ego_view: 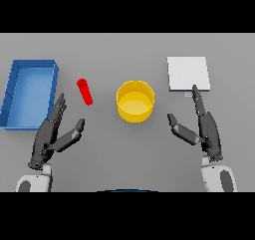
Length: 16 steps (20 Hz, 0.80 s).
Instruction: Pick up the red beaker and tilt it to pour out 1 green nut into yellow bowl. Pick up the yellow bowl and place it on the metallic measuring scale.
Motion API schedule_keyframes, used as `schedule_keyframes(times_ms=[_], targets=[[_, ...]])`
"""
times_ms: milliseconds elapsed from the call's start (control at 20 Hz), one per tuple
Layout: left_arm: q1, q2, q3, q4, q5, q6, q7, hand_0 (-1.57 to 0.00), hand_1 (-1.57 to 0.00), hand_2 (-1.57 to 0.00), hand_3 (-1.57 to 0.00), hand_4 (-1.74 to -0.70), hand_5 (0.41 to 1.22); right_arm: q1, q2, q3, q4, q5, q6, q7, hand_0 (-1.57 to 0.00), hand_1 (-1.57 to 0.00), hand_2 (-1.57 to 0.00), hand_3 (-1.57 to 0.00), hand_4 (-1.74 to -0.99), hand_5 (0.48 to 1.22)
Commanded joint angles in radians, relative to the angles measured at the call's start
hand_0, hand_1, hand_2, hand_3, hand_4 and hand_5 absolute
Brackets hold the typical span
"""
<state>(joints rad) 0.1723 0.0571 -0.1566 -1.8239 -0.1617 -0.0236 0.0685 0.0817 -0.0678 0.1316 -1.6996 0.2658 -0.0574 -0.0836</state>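
A red beaker [84, 91] stands upright on the table, left of centre. The yellow bowl [135, 101] sits in the middle; its inside looks plain yellow, with no nut visible. The metallic scale [188, 73] is a pale square plate at the back right. My left hand [51, 133] rests open below and left of the beaker, apart from it. My right hand [205, 127] is open to the right of the bowl, its fingertips reaching the scale's front edge.
A blue bin [29, 91] lies at the far left, just beyond my left hand.
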Motion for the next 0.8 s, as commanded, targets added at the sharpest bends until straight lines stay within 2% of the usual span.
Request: schedule_keyframes(times_ms=[0, 100, 250, 300, 350, 400, 450, 550, 750], targets=[[-0.018, 0.002, 0.003, 0.017, -0.003, -0.001, 0.025, 0.0, 0.0, 0.0, 0.0, -1.14, 0.65, -0.002, -0.002, -0.004, 0.008, -0.008, 0.006, 0.004, 0.0, 0.0, 0.0, 0.0, -1.131, 0.607], [-0.058, -0.007, 0.009, 0.074, -0.004, 0.0, 0.035, 0.0, 0.0, 0.0, 0.0, -1.14, 0.648, -0.007, 0.001, 0.0, 0.015, -0.02, 0.02, -0.02, 0.0, 0.0, 0.0, 0.0, -1.163, 0.624], [-0.136, 0.001, 0.048, 0.172, 0.014, -0.002, 0.043, 0.0, 0.0, 0.0, 0.0, -1.16, 0.645, -0.001, 0.01, -0.001, -0.001, -0.054, 0.041, -0.015, 0.0, 0.0, 0.0, 0.0, -1.197, 0.627], [-0.154, -0.002, 0.056, 0.215, 0.017, -0.004, 0.02, 0.0, 0.0, 0.0, 0.0, -1.17, 0.648, -0.012, 0.006, -0.011, -0.001, -0.065, 0.043, -0.003, 0.0, 0.0, 0.0, 0.0, -1.209, 0.627], [-0.185, 0.002, 0.07, 0.254, 0.023, -0.006, 0.004, 0.0, 0.0, 0.0, 0.0, -1.18, 0.65, -0.007, 0.001, -0.012, 0.001, -0.068, 0.047, -0.018, 0.0, 0.0, 0.0, 0.0, -1.215, 0.628], [-0.233, 0.001, 0.077, 0.301, 0.014, 0.0, 0.017, 0.0, 0.0, 0.0, 0.0, -1.18, 0.648, -0.014, -0.001, -0.017, 0.001, -0.072, 0.049, -0.004, 0.0, 0.0, 0.0, 0.0, -1.219, 0.626], [-0.267, 0.004, 0.087, 0.347, 0.012, 0.001, -0.001, 0.0, 0.0, 0.0, 0.0, -1.18, 0.644, -0.009, -0.006, -0.023, 0.006, -0.079, 0.054, -0.006, 0.0, 0.0, 0.0, 0.0, -1.22, 0.626], [-0.313, 0.003, 0.098, 0.431, 0.009, -0.003, -0.036, 0.0, 0.0, 0.0, 0.0, -1.18, 0.637, 0.002, 0.008, -0.011, 0.005, -0.074, 0.052, -0.015, 0.0, 0.0, 0.0, 0.0, -1.229, 0.626], [-0.411, 0.004, 0.121, 0.527, 0.013, -0.006, -0.077, 0.0, 0.0, 0.0, 0.0, -1.2, 0.646, -0.016, 0.004, -0.013, 0.008, -0.06, 0.041, 0.001, 0.0, 0.0, 0.0, 0.0, -1.218, 0.626]])
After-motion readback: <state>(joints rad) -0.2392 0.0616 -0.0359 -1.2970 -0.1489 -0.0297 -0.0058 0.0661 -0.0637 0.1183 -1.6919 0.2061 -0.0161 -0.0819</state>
